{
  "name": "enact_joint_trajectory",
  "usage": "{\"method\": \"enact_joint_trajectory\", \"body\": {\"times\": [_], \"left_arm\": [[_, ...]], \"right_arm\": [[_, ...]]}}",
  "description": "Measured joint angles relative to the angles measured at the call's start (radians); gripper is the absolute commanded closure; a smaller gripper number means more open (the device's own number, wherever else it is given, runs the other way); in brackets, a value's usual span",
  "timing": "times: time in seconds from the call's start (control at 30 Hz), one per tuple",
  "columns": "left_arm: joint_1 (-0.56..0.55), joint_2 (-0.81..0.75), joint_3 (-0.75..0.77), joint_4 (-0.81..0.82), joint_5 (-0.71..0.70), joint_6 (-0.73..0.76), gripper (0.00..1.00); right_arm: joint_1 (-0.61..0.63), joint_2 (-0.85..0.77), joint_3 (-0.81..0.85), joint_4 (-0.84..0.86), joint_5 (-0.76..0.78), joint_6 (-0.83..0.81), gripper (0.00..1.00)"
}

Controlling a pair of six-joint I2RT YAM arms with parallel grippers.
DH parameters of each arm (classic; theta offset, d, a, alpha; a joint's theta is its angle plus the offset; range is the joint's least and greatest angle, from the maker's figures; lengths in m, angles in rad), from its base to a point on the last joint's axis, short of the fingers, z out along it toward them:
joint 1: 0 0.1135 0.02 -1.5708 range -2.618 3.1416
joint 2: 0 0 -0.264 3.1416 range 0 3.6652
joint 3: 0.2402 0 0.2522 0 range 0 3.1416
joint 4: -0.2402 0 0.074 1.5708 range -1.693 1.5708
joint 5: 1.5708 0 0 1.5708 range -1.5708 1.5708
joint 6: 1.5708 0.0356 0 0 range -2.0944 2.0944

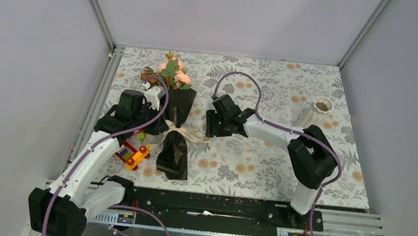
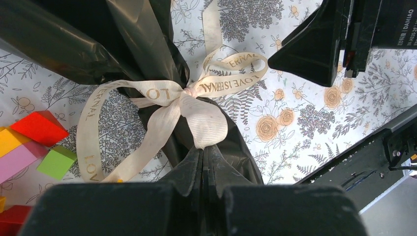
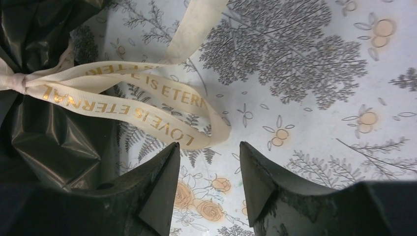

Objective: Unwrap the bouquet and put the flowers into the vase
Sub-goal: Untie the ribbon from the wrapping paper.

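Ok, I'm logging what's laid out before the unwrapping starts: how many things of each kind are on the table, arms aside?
bouquet: 1
vase: 1
toy car: 1
loose toy blocks: several
Total: more than 3

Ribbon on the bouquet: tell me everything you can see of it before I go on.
The ribbon looks like cream ribbed fabric, with gold lettering that reads LOVE IS ETERNAL. It is knotted in a bow around the pinched waist of the bouquet, over its glossy black wrap. Its loops stand partly raised off the floral table cover. One broad part is pinched in the tips of the shut left claw. One loop lies just ahead of the open right claw, not between its fingers.
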Motion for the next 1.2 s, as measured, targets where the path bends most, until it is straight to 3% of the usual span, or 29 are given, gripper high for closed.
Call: {"method": "enact_joint_trajectory", "body": {"times": [0.17, 0.33, 0.8, 1.2], "left_arm": [[0.0, 0.0, 0.0, 0.0, -0.01, 0.0, 1.0], [0.0, 0.0, 0.0, 0.0, -0.021, 0.0, 1.0], [0.0, 0.007, 0.0, 0.0, -0.029, 0.0, 1.0], [0.0, 0.015, 0.0, 0.0, -0.035, 0.0, 1.0]], "right_arm": [[0.0, 0.023, 0.0, 0.018, -0.059, 0.027, 0.44], [0.005, 0.045, -0.003, 0.053, -0.097, 0.061, 0.53], [0.032, 0.068, -0.004, 0.053, -0.041, 0.081, 0.6], [0.047, 0.089, -0.019, 0.052, -0.024, 0.089, 0.88]]}}
